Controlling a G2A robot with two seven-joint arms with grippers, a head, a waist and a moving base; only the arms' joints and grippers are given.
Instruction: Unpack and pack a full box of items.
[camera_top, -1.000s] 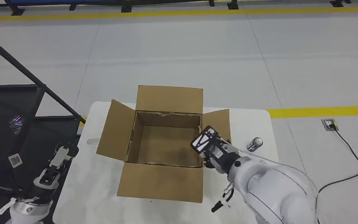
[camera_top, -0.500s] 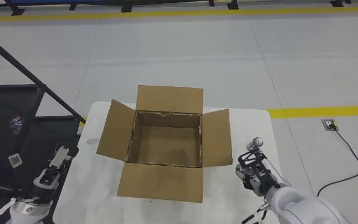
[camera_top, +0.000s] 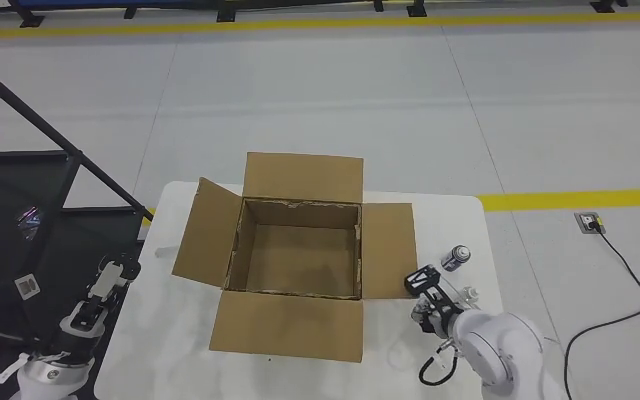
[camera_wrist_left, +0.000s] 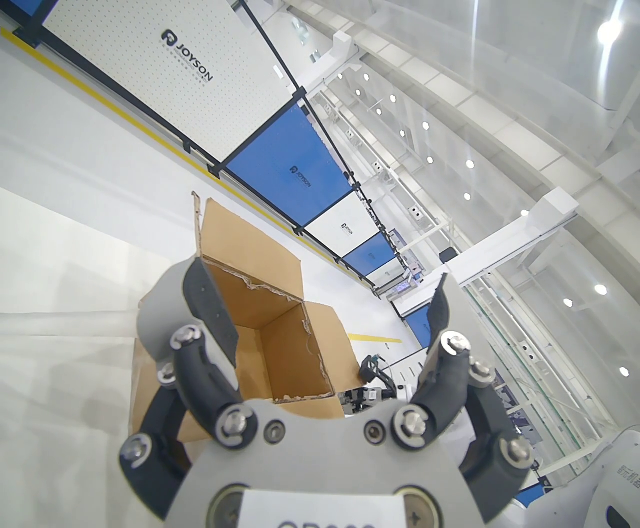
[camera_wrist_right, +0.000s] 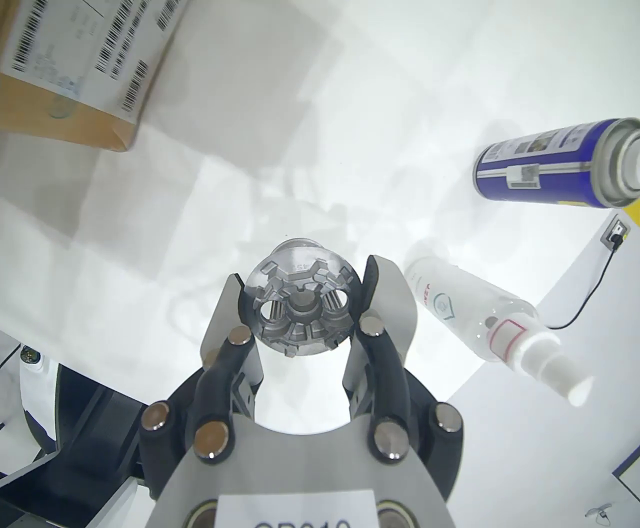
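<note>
The open brown cardboard box (camera_top: 300, 260) stands mid-table with its flaps spread and its inside bare. To its right, low over the white table (camera_top: 170, 340), my right gripper (camera_top: 428, 290) is shut on a round grey metal part (camera_wrist_right: 300, 312) with a toothed face, held between both fingers (camera_wrist_right: 306, 285). My left gripper (camera_top: 112, 270) sits off the table's left edge. In its wrist view the left gripper (camera_wrist_left: 320, 285) is open with nothing between its fingers, facing the box (camera_wrist_left: 280, 310).
A blue spray can (camera_wrist_right: 555, 162) stands on the table right of the box (camera_wrist_right: 70, 75), seen from above as the can (camera_top: 456, 258). A white spray bottle (camera_wrist_right: 475, 320) stands close beside the right gripper. A black frame stands left of the table.
My right gripper moved from the box's right flap out over the table to the right, then slightly back toward the box. The flap now lies flatter. The left arm kept still.
</note>
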